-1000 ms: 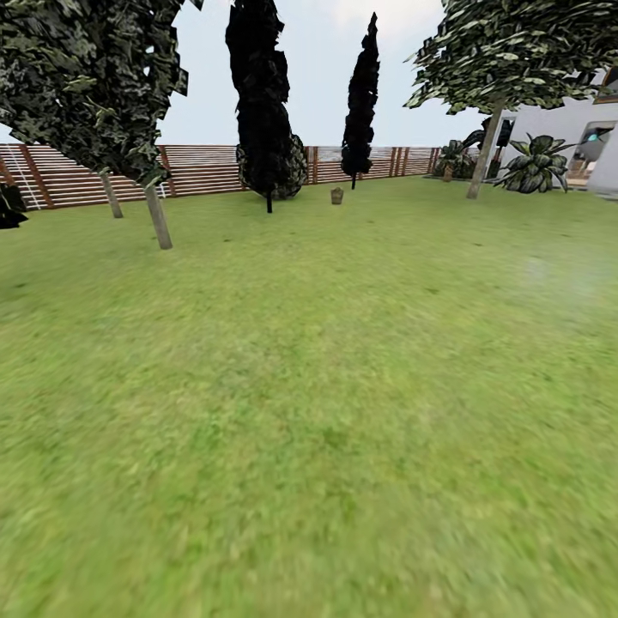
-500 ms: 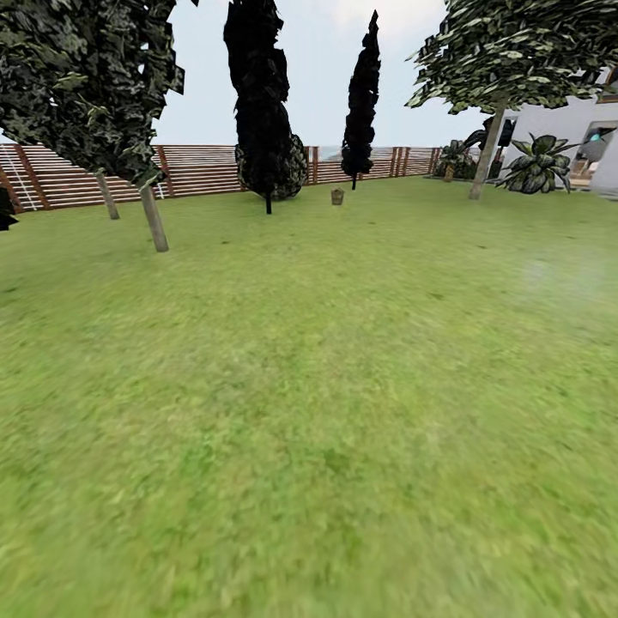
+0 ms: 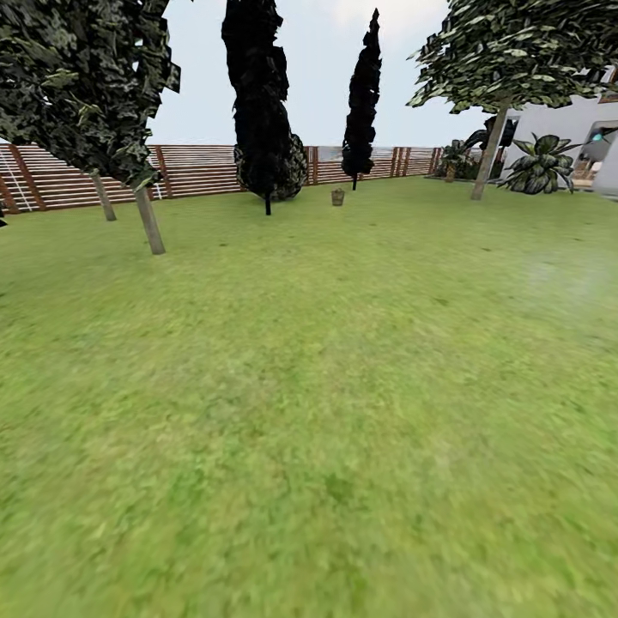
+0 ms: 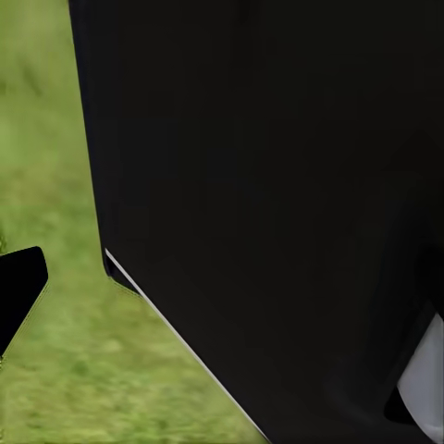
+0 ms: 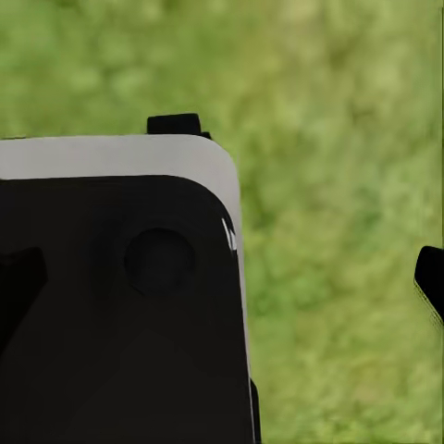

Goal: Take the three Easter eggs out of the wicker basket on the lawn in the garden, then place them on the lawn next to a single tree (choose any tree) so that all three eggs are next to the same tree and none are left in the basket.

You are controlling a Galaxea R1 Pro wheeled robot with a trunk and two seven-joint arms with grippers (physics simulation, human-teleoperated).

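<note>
Basket (image 3: 337,197) is sitting far off on the lawn (image 3: 326,386), small and brown, too distant for me to be making out any eggs in it. Taking the fence (image 3: 197,169) as my mark: basket is standing in front of it, between the two dark columnar trees (image 3: 262,103), nearer the thinner one. A leafy tree (image 3: 150,219) with a pale trunk is standing in front of the fence well apart from the basket, on my left side; another tree (image 3: 485,154) is rising near the fence's far end, by the white house (image 3: 566,129), with palms beside it.

My left wrist camera is looking at grass past a black body panel (image 4: 277,203); one dark fingertip (image 4: 18,291) is showing at the edge. My right wrist camera is showing fingertips (image 5: 430,277) at both edges over grass, only my own body panel between them, so that hand is spread wide and holding nothing. Left hand's spread I cannot tell.
</note>
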